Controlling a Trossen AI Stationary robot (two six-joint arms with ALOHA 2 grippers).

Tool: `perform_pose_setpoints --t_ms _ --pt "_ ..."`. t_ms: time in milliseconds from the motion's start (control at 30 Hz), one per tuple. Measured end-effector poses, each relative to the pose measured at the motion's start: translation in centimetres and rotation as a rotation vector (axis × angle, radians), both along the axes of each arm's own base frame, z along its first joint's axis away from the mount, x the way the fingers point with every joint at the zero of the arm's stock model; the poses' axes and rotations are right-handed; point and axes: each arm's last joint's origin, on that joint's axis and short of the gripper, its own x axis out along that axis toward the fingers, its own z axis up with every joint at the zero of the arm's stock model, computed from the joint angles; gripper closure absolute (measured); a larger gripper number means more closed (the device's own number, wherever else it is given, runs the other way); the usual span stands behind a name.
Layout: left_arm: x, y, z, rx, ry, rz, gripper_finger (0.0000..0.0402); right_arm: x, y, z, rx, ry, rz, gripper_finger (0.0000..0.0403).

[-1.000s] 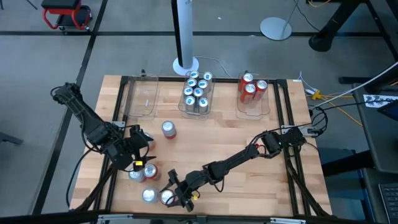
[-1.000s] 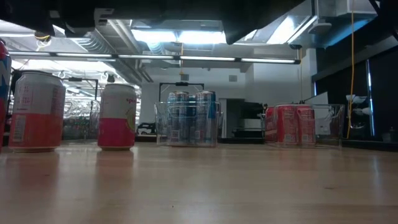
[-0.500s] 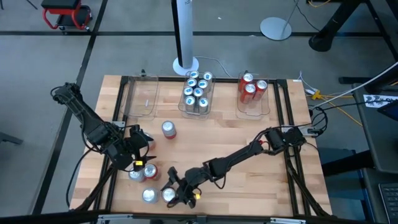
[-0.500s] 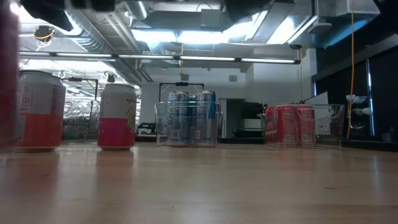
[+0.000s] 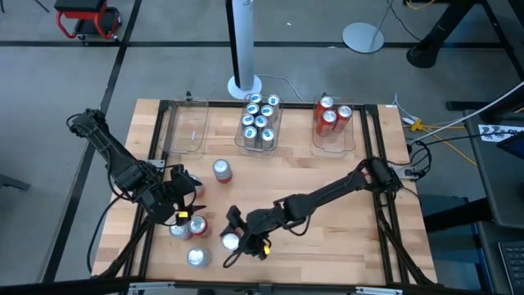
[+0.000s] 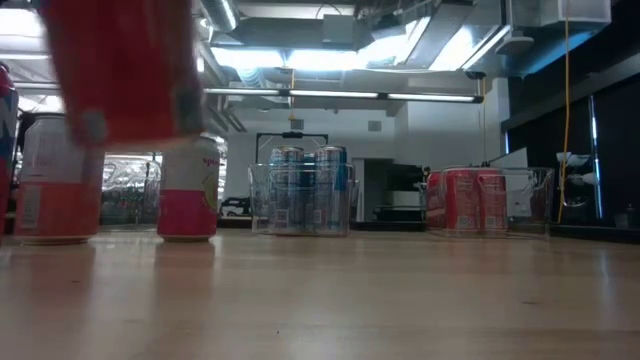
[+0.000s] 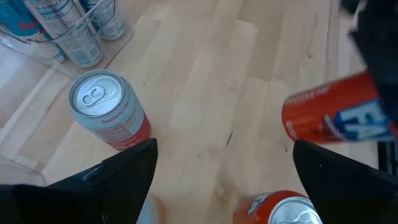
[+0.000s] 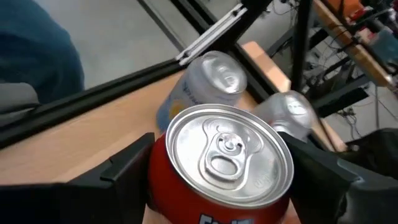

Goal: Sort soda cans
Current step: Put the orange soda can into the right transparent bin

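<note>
Eight blue cans (image 5: 257,123), three red (image 5: 332,115) binned

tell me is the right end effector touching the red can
Touching. In the right wrist view the right end effector has its dark fingers pressed against both sides of the red can.

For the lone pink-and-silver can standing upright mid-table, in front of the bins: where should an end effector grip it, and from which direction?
Grip the pink-and-silver can across its round side wall, about mid-height, coming down from above with one finger on each side. It stands upright with open table all around it, apart from the bin of blue-and-white cans, so either arm probably has room. The flat top offers no hold.
</note>
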Motion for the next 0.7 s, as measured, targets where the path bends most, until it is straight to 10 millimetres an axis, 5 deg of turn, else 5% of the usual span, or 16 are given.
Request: perform_pose_setpoints --t_ms 367,700 --pt "0.0 0.0 0.0 -0.004 -0.001 0.003 0.0039 -3.6 -2.7 7.1 -0.117 -0.017 -0.119 0.0113" --pt "0.0 0.0 0.0 -0.004 -0.001 0.004 0.0039 -12.0 -6.2 15.6 -0.277 -0.005 -0.398 0.0113"
